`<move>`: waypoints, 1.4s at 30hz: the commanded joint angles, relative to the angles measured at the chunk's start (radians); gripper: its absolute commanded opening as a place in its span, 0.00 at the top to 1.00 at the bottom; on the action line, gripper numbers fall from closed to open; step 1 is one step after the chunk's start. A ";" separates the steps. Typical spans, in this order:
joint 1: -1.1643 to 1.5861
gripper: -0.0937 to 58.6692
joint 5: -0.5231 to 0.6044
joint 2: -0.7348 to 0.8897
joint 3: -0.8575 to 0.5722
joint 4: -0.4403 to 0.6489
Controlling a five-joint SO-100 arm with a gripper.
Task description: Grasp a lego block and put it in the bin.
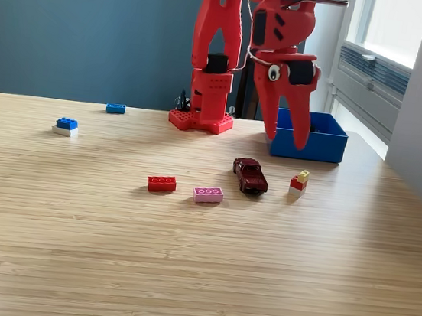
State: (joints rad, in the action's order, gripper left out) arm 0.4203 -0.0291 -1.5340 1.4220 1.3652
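Here, the wooden table (pixel 183 262) fills the exterior view. My red arm (pixel 215 58) stands at twelve o'clock; my gripper (pixel 297 134) hangs over the blue bin (pixel 324 147) at two o'clock, and it is open. Centre: toy car (pixel 250 175), red brick (pixel 161 183), pink brick (pixel 208 195). At ten o'clock: blue-and-white brick (pixel 65 126).

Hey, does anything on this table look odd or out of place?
Only the dark red toy car among the scattered lego blocks: it is the one thing that is not a brick. Nothing looks spilled or damaged, and the blue bin sits upright.
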 commanded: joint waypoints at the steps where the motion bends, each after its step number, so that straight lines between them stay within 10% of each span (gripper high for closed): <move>1: 0.072 0.45 -0.035 -0.008 -0.094 -0.002; 17: 0.100 0.49 -0.078 0.390 -0.242 0.021; 42: 0.146 0.68 -0.052 0.523 -0.324 0.017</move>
State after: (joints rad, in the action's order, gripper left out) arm 0.5584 -0.0874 -1.0032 1.1428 1.3790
